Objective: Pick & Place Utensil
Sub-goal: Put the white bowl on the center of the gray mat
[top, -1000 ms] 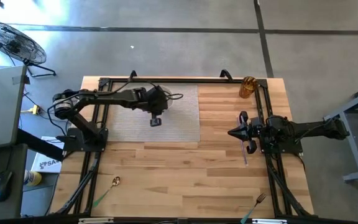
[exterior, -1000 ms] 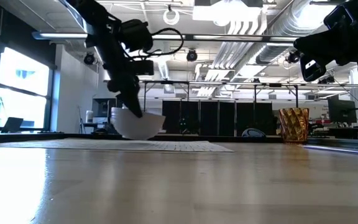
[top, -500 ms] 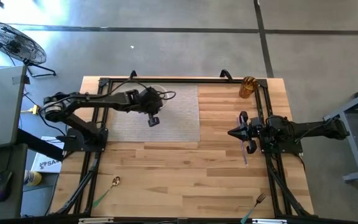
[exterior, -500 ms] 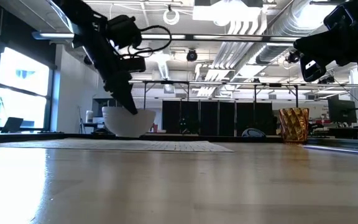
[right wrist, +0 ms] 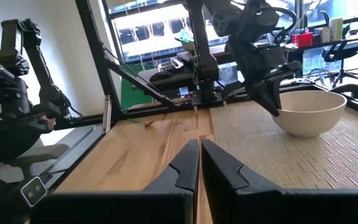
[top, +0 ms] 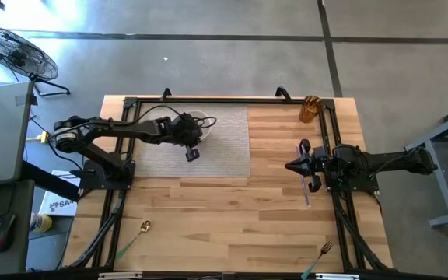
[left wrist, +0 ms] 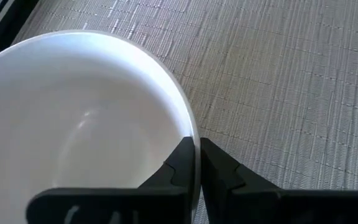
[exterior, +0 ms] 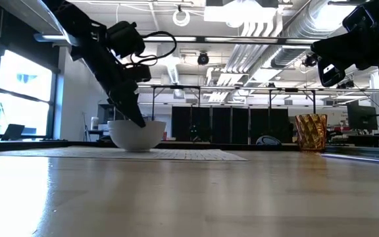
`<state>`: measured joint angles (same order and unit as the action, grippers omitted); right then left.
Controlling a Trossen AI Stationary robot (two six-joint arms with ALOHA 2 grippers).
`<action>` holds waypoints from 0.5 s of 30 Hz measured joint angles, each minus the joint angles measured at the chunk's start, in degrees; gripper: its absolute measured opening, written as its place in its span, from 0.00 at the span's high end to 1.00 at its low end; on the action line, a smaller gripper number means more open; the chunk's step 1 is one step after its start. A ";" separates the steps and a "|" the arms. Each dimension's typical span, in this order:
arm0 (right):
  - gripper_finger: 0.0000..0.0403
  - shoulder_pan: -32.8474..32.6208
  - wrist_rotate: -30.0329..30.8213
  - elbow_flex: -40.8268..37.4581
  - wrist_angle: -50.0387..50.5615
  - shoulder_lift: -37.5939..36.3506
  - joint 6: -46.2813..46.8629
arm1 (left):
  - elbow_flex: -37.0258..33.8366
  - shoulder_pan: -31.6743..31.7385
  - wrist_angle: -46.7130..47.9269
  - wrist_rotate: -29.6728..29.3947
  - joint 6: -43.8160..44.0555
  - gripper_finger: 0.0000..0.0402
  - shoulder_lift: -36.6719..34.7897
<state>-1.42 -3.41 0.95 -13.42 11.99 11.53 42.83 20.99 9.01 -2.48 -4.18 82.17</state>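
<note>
A white bowl (exterior: 137,135) stands upright on its base on the grey woven placemat (top: 224,152) at the far left; it also shows in the high view (top: 202,120). My left gripper (left wrist: 197,149) is shut on the bowl's rim; in the low view the left gripper (exterior: 139,122) comes down from above. My right gripper (right wrist: 199,146) is shut and empty, held high above the right half of the table (top: 289,166). A purple utensil (top: 305,190) shows on the wood beneath the right arm. My left gripper pinches the bowl's rim (left wrist: 192,132) on the side nearest the wrist camera, one finger (left wrist: 180,163) inside the bowl and one finger (left wrist: 219,165) outside. The fingers slant down from above. The bowl stands level with its base on the placemat.
An amber ribbed cup (top: 309,109) stands at the far right corner. A gold spoon with a green handle (top: 142,228) lies near the front left, a teal-handled fork (top: 323,253) near the front right. Black frame rails run along the table's sides.
My left gripper has gone toward the table's left edge and a little down, keeping its hold on the bowl's rim. The bowl has moved left with it and now stands level on the placemat, where before it was tilted.
</note>
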 joint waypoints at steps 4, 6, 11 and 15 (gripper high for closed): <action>0.97 -0.01 -0.01 0.00 0.04 0.00 0.00 | 0.73 0.00 1.23 0.14 0.16 0.89 0.04; 0.97 0.01 -0.01 0.00 0.04 0.00 0.00 | 1.31 0.00 1.47 0.13 0.16 0.86 0.04; 0.97 0.00 0.00 0.00 0.07 0.00 0.00 | 2.98 0.00 2.50 0.48 0.15 0.80 0.04; 0.97 0.01 0.01 0.00 0.08 0.00 0.00 | 5.53 -0.02 7.50 0.59 0.19 0.76 0.04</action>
<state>-1.41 -3.40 0.95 -13.34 11.99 11.53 48.36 20.97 16.50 -1.89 -3.99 82.21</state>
